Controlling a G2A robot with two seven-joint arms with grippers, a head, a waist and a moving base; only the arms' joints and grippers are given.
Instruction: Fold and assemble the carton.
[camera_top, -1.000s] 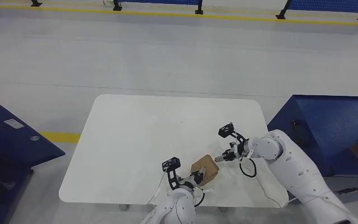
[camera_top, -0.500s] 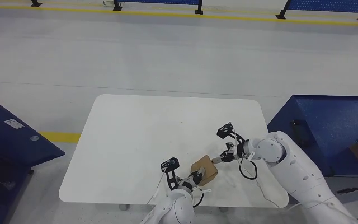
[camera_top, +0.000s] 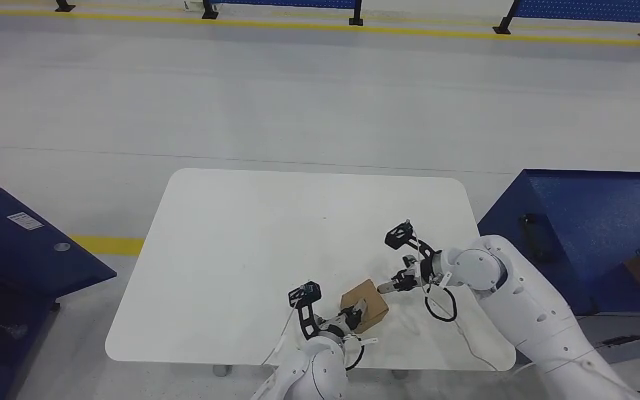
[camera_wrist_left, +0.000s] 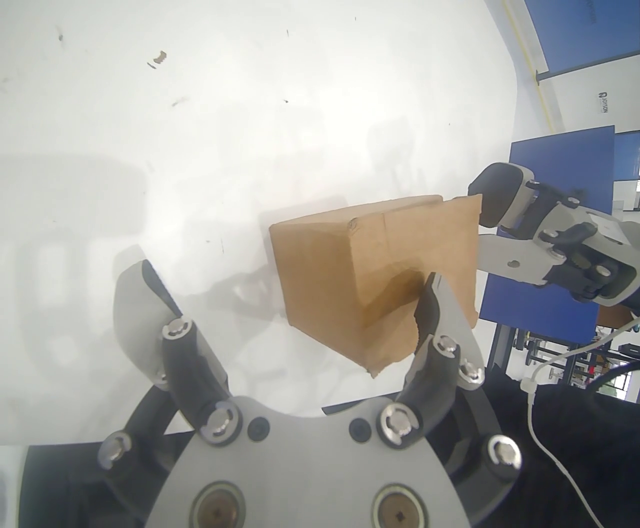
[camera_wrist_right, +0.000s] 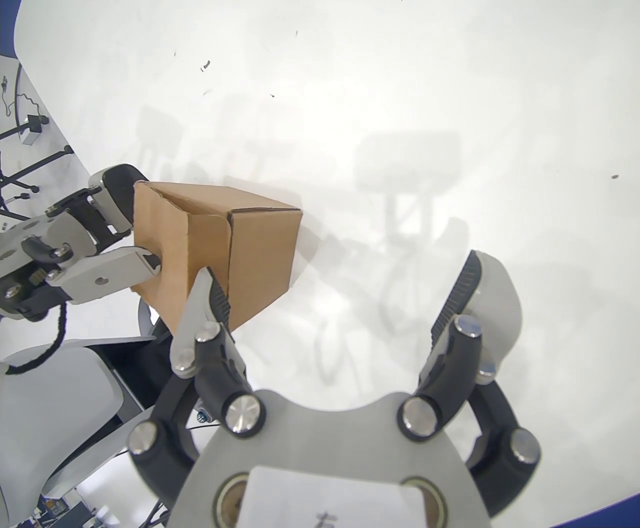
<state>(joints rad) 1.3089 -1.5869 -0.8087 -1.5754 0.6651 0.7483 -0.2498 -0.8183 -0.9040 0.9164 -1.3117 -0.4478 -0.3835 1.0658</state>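
Note:
A small brown carton (camera_top: 364, 304) stands on the white table (camera_top: 260, 240) near its front edge, with one ragged flap hanging loose toward the left arm. My left gripper (camera_top: 347, 318) is open at the carton's near side. In the left wrist view one fingertip (camera_wrist_left: 434, 300) touches the carton (camera_wrist_left: 360, 280), which sits between the left gripper's open fingers. My right gripper (camera_top: 398, 284) is open at the opposite side. One of its fingers (camera_wrist_right: 207, 300) rests against the carton (camera_wrist_right: 240, 250), and the right gripper (camera_wrist_right: 340, 265) holds nothing.
A blue bin (camera_top: 570, 230) stands off the table's right side and another blue bin (camera_top: 40, 260) to the left. The table's front edge (camera_top: 420, 368) runs just in front of the carton. The far and left parts of the tabletop are bare except for small specks (camera_wrist_right: 205, 65).
My right gripper has shifted a little left, closing in on the carton. The carton has been nudged slightly toward the left arm, which has barely moved.

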